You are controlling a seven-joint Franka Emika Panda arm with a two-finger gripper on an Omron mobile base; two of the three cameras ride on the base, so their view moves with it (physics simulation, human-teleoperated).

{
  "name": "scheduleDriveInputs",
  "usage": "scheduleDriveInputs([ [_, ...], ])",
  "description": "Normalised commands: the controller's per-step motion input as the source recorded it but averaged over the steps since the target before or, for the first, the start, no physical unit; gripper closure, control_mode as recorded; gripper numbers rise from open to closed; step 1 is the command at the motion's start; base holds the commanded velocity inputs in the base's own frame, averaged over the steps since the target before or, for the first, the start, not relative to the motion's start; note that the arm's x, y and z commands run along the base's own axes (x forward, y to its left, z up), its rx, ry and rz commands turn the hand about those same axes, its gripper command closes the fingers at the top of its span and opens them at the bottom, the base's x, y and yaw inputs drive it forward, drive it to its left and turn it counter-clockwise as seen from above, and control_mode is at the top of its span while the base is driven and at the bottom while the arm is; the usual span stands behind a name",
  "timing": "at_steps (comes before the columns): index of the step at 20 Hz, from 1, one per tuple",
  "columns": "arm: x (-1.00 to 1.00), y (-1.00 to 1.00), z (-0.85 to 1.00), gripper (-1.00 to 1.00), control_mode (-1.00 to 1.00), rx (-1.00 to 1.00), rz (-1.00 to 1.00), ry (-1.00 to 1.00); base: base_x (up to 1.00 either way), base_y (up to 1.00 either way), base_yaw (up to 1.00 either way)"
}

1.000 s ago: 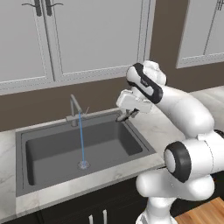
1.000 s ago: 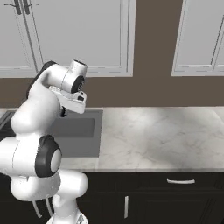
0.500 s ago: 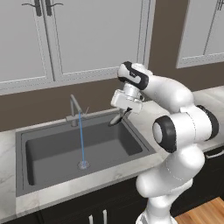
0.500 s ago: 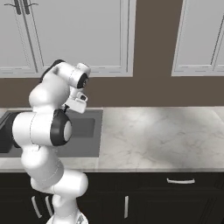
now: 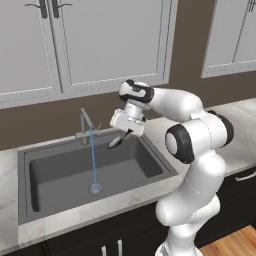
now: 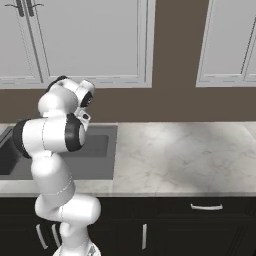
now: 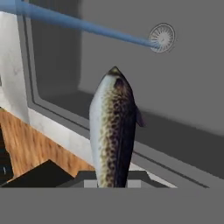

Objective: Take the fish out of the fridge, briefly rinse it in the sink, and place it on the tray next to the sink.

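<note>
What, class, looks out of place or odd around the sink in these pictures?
Nothing is spilled or damaged. The one unusual sight: a fish held in the tool over the sink, beside the faucet's running water stream, not under it.

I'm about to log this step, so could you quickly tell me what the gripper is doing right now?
Gripper: shut on the fish, held above the sink.

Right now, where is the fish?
In the left base view the fish hangs from the shut jaws over the sink, near its back right corner, right of the water stream.
</note>
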Motion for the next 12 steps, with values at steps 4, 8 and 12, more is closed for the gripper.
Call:
scheduleDriveInputs([
  [4,0.54,0.52,-0.32,1.00,-1.00,0.15,0.00,0.00,0.00,0.00,0.00],
  [8,0.63,0.50,-0.26,1.00,-1.00,0.17,0.00,0.00,0.00,0.00,0.00],
  [12,0.40,0.46,-0.15,1.00,-1.00,0.18,0.00,0.00,0.00,0.00,0.00],
])
